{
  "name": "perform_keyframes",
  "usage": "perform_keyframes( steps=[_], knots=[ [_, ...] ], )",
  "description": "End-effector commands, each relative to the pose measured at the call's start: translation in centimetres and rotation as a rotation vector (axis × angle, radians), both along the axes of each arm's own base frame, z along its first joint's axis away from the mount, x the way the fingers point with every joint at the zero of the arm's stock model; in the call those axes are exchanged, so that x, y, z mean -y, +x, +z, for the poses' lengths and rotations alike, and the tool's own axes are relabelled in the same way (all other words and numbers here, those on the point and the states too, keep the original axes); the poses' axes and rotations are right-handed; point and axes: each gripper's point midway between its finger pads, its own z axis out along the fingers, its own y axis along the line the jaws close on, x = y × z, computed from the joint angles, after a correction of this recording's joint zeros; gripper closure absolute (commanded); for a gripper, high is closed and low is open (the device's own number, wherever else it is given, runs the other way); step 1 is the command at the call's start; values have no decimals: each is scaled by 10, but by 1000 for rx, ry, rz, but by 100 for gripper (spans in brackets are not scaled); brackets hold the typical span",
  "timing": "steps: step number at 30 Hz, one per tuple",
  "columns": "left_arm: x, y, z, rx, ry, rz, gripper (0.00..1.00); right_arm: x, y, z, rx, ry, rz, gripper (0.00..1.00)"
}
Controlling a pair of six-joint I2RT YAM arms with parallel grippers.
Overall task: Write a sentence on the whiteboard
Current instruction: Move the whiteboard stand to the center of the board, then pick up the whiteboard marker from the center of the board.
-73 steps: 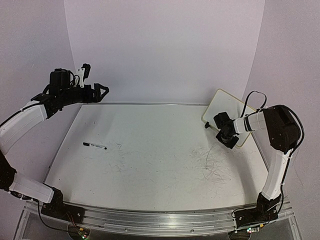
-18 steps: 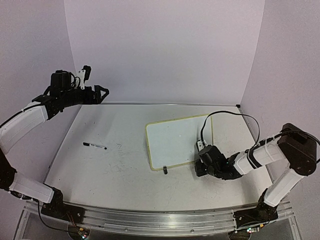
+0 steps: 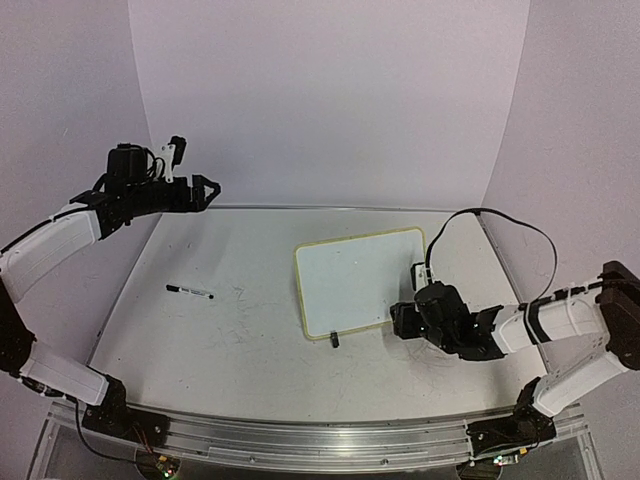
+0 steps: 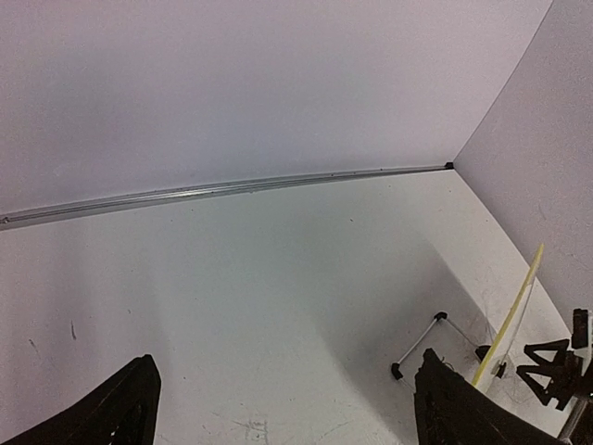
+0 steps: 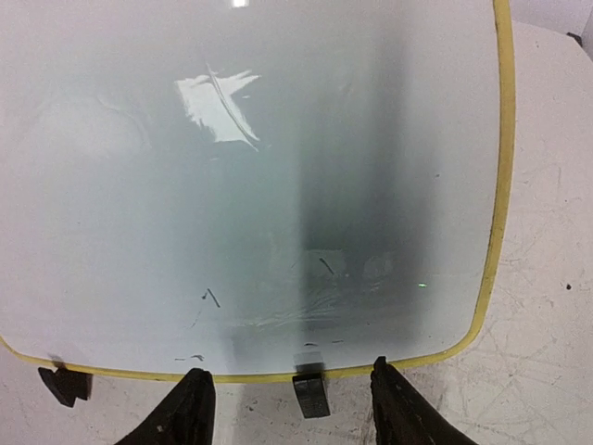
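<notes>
Right gripper [image 5: 288,369] is about half open at the edge of the small yellow-rimmed white whiteboard [image 5: 278,167], straddling its black clip foot [image 5: 310,395] and gripping nothing. Left gripper [image 4: 287,371] is spread wide, holding nothing.

Robot lab (plain backdrop [image 3: 330,100], scuffed table [image 3: 250,330])

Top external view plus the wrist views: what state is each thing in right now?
whiteboard: on the table, blank, not gripped.
marker: lying on the table at the left, untouched.
left gripper: open, empty, raised over the far left corner.
right gripper: open, fingers either side of the board's black clip foot.
</notes>
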Motion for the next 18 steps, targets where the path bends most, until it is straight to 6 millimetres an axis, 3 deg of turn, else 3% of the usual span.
perform_keyframes(
  steps=[1,9,15,18],
  knots=[
    [1,6,-2,26,19,1,3,8,-14,10,-21,69,-28,35],
    [1,8,-15,-21,-2,23,3,20,-39,46,-2,203,17,25],
    [0,-10,-53,-180,-113,66,5,11,-54,71,13,274,128,22],
    [-10,-24,-74,-258,-157,135,5,6,-55,80,28,291,162,21]
  ],
)
